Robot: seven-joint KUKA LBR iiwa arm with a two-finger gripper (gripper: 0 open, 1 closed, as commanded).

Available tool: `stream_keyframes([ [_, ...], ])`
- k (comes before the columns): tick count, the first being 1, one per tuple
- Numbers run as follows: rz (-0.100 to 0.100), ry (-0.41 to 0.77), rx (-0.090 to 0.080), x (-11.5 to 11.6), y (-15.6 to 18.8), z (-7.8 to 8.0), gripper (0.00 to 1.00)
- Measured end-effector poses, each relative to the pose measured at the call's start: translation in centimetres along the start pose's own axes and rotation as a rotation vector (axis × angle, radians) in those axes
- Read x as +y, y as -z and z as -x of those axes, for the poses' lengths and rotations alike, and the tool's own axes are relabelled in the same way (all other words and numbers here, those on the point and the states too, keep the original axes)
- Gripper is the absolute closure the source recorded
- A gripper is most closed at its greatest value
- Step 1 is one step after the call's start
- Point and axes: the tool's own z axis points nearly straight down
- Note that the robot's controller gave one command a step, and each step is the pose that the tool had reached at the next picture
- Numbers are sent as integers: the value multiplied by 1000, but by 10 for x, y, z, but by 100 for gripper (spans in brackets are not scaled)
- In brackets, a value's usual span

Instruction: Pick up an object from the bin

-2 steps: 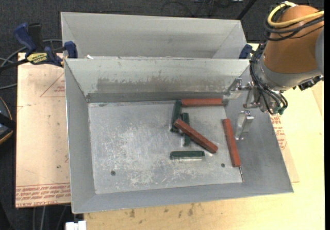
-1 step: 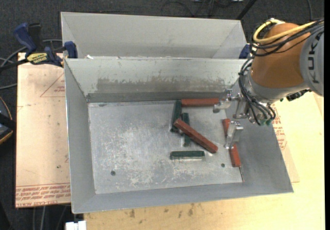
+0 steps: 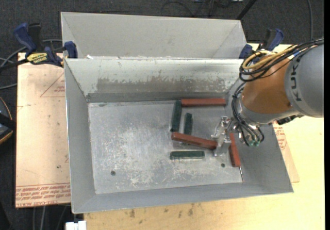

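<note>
The far stick (image 3: 203, 102) lies along the far wall of the bin (image 3: 77, 120), with the long stick (image 3: 177, 115) and short stick (image 3: 188, 123) side by side just nearer. Nearer still, the slanted stick (image 3: 193, 140) reaches right to the pincer (image 3: 223, 140), behind the near stick (image 3: 187, 155).

Arm (image 3: 309, 77) extends in over bin (image 3: 77, 120) right edge; orange wrist (image 3: 263, 95) angled down; gripper (image 3: 224, 138) low near right wall.
</note>
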Motion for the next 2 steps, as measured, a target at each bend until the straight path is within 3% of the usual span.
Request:
stream_keyframes([
  [1, 0, 0, 0, 0, 0, 0, 100],
  [2, 1, 16, 10, 16, 129, 2, 100],
])
